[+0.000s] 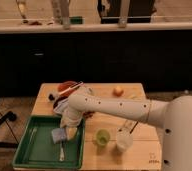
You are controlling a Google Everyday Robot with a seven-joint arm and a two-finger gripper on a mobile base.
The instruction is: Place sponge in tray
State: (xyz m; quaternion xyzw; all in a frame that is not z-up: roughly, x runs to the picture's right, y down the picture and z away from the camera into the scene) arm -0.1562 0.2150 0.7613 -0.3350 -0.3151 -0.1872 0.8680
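The sponge (58,135), plain blue, lies over the right part of the green tray (24,156) at the table's front left. My gripper (67,131) is at the end of the white arm (109,106), which reaches in from the right. It hangs right over the tray against the sponge's right side. The gripper's body hides where it meets the sponge.
A fork-like utensil (62,150) and another utensil (32,135) lie in the tray. A green cup (102,137) and a clear cup (123,141) stand right of the tray. An orange fruit (118,90) and a red dish (67,87) sit at the back of the wooden table.
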